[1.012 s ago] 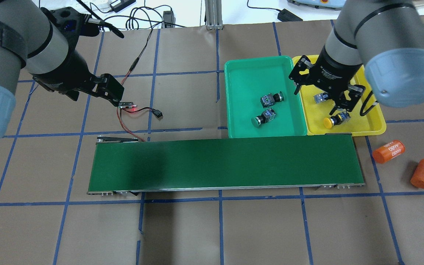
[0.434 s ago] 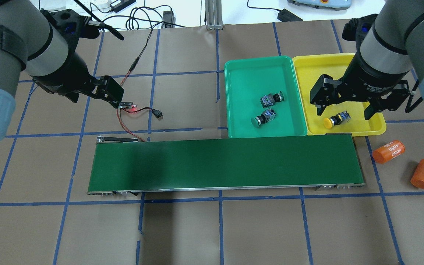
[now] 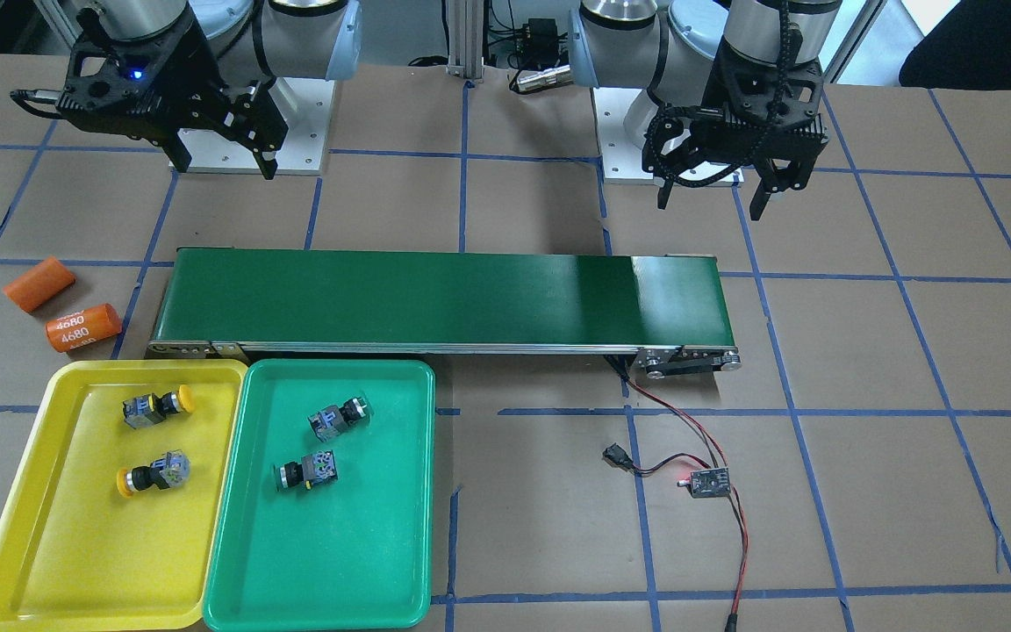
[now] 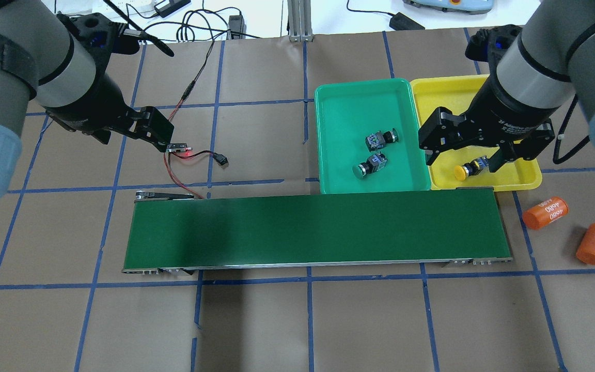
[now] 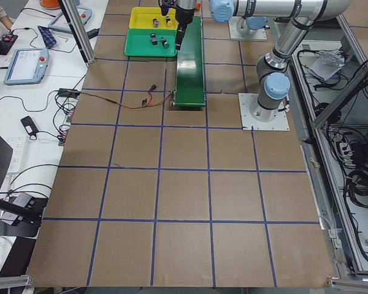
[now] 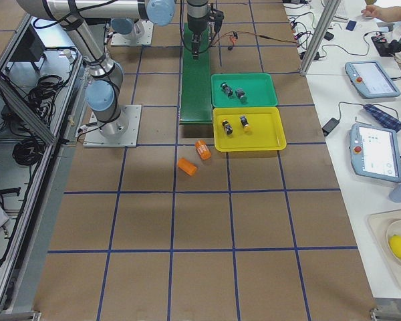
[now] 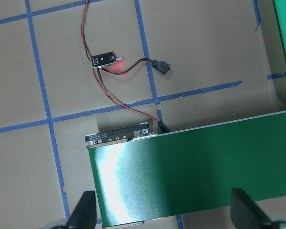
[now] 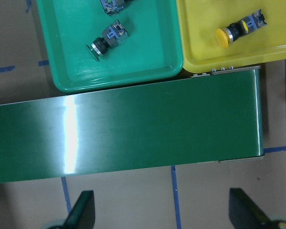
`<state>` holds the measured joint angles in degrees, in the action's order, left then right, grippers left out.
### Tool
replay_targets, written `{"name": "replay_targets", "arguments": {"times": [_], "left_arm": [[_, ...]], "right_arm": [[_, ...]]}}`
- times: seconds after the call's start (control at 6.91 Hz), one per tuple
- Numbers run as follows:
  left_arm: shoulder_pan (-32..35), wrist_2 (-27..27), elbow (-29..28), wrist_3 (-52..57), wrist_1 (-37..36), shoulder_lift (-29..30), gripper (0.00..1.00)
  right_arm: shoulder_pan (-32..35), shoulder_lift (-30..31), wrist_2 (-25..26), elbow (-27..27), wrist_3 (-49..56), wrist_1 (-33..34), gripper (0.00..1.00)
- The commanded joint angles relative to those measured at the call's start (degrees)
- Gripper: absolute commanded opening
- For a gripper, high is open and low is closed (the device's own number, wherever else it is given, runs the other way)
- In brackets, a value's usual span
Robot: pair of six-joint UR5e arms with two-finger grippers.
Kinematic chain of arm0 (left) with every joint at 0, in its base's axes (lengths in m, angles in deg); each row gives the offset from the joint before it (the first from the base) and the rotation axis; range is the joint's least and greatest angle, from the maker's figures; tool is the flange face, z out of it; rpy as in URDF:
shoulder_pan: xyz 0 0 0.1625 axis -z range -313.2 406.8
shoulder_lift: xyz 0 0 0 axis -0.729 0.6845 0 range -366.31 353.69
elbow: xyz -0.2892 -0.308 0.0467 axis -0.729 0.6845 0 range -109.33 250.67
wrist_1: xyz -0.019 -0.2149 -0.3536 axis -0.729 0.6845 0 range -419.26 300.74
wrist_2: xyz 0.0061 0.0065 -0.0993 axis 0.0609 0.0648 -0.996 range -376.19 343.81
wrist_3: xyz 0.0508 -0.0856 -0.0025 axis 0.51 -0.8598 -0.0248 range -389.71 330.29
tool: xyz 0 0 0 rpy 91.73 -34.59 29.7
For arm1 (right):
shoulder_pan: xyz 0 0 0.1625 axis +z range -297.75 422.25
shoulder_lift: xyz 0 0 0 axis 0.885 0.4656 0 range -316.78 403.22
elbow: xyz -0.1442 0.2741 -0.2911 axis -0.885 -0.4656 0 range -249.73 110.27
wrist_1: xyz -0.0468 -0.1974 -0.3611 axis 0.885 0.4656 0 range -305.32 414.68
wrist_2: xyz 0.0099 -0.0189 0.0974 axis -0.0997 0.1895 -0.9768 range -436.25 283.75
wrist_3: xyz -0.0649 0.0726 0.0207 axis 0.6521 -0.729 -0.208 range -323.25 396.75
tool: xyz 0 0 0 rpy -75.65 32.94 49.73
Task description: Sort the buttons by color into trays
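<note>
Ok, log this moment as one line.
yellow buttons: yellow tray | green buttons: green tray | left hand: open | right hand: open

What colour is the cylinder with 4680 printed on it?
Orange, with white digits; the cylinder shows best in the exterior front-facing view.

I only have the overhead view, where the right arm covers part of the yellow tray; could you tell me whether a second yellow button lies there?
Observer: Yes, the front view shows a second yellow button in the yellow tray, apart from the first yellow button.
Operator: Thank you. Is the left hand open?
Observer: Its wrist view shows the left hand open and empty, over the conveyor belt's end.
Operator: And the right hand?
Observer: The right hand is open, nothing between its fingers.
</note>
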<state>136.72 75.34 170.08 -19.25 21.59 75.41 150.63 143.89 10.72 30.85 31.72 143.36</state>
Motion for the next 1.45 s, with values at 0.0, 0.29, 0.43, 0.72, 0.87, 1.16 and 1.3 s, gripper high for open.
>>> {"name": "replay_targets", "arguments": {"times": [0.0,0.29,0.43,0.72,0.87,1.16,1.3], "left_arm": [[0.0,-0.04,0.0,0.0,0.0,-0.06,1.0],[0.0,-0.04,0.0,0.0,-0.09,-0.06,1.0],[0.0,-0.04,0.0,0.0,0.0,-0.06,1.0],[0.0,0.05,0.0,0.0,0.0,-0.06,1.0],[0.0,0.05,0.0,0.0,-0.09,-0.06,1.0],[0.0,0.05,0.0,0.0,0.0,-0.06,1.0],[0.0,0.05,0.0,0.0,0.0,-0.06,1.0]], "right_arm": [[0.04,-0.2,3.92,0.06,1.34,-2.1,1.0],[-0.13,-2.3,3.13,-1.08,1.25,-1.23,1.0],[-0.13,-3.18,3.21,-1.78,1.25,-1.22,1.0],[-0.13,-3.37,3.12,-2.49,1.34,-1.31,1.0],[-0.13,-3.28,3.21,-1.97,1.43,-1.31,1.0],[-0.13,-3.28,3.12,-1.87,1.34,-1.31,1.0],[-0.13,-3.28,3.21,-1.87,1.34,-1.49,1.0]]}}
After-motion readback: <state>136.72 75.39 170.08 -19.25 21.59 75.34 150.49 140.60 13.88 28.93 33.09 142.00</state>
